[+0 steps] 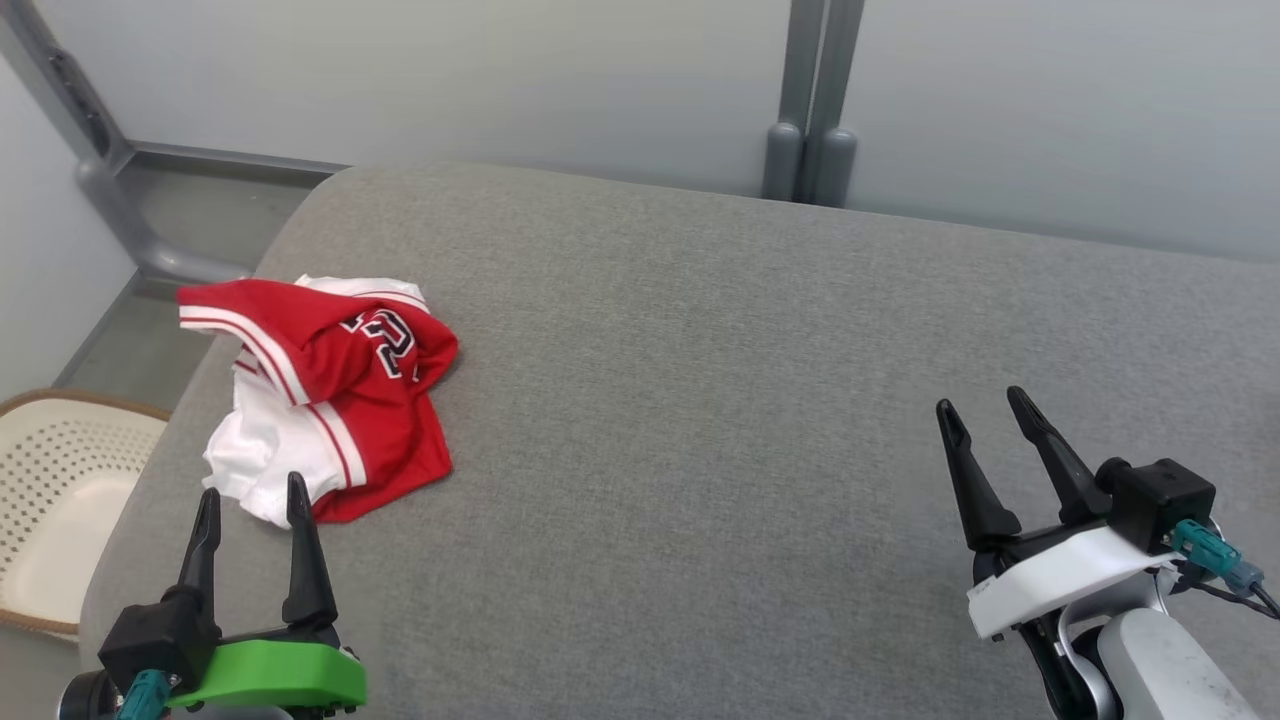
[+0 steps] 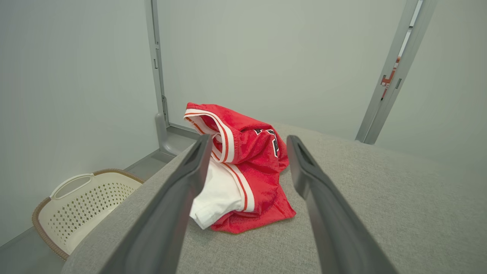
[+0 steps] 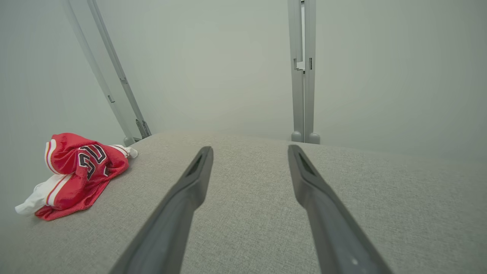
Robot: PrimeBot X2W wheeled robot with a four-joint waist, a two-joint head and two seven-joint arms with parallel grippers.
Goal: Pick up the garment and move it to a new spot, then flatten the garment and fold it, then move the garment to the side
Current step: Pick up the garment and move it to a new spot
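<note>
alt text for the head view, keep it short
A crumpled red and white jersey lies near the left end of a grey cushion, with the open left gripper pointing at it from close by. The open right gripper hovers far to the right, and a cream basket sits on the floor at the left.

Grey cushion enclosed by pale walls

A grey fabric cushion [image 1: 700, 400] is spread beneath and ahead of the left gripper [image 1: 252, 486] and the right gripper [image 1: 981, 399]. Pale, evenly lit walls [image 1: 500, 80] are seen beyond both. Paired upright grey posts [image 1: 812, 100] are set far ahead, between them. A cream perforated basket [image 1: 60, 470] is placed on the grey floor [image 1: 150, 340], left of the left gripper.
</note>
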